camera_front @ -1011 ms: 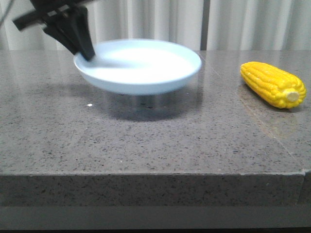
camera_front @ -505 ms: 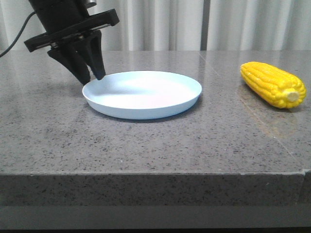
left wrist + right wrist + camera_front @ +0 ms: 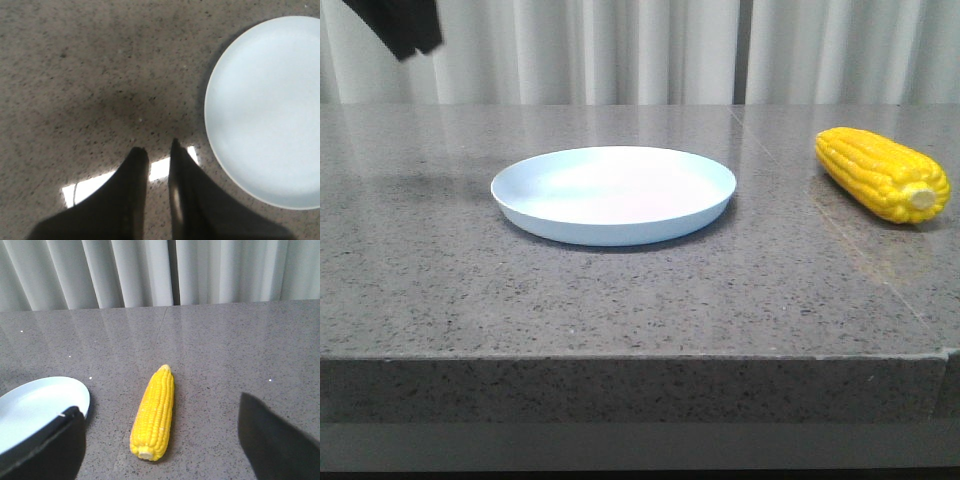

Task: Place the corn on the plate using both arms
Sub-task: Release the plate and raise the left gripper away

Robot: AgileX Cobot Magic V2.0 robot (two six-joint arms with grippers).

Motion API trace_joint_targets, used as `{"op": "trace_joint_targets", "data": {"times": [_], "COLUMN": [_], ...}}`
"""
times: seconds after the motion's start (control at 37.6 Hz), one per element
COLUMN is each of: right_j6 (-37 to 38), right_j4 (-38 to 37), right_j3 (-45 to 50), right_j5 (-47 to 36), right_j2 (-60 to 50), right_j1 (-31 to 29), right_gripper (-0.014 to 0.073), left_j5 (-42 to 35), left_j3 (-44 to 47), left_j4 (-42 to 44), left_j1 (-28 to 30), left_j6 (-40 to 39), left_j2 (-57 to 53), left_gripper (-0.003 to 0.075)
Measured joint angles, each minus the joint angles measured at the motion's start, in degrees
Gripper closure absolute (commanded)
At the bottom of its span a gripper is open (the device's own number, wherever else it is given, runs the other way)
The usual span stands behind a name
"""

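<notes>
Round, shallow, pale blue-white plate (image 3: 613,193) flat and bare on speckled grey stone tabletop (image 3: 620,290), pleated pale curtain (image 3: 620,50) behind. Glossy bright yellow corn cob (image 3: 882,173) on its side on the stone, well to the plate's right, cream stub end toward the camera. Left gripper (image 3: 156,152) raised above the table beside the plate's rim, black fingers (image 3: 135,165) nearly together, gripping nothing. Right gripper (image 3: 160,435) above the corn, jaws spread wide, apart from the cob.
</notes>
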Motion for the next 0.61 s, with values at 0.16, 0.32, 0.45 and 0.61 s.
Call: {"op": "trace_joint_targets", "data": {"times": [0.16,0.32,0.45,0.61], "right_j6": [0.0,0.0,0.0,0.0], "right_j4": [0.0,0.0,0.0,0.0], "right_j3": [0.0,0.0,0.0,0.0], "right_j5": [0.0,0.0,0.0,0.0], "right_j2": [0.0,0.0,0.0,0.0], "right_j1": [0.0,0.0,0.0,0.0], "right_gripper": [-0.0049,-0.0049,-0.0049,-0.0049], "left_j5": [-3.3,-9.0,-15.4,-25.5], "left_j3": [6.9,15.2,24.4,37.7], "left_j4": [3.6,6.9,7.6,7.7], "left_j1": [0.0,0.0,0.0,0.0], "left_j6": [-2.2,-5.1,-6.6,-7.0], "left_j2": [-6.8,-14.5,-22.1,-33.4], "left_gripper": [0.0741,0.0741,0.0741,0.0741]}}
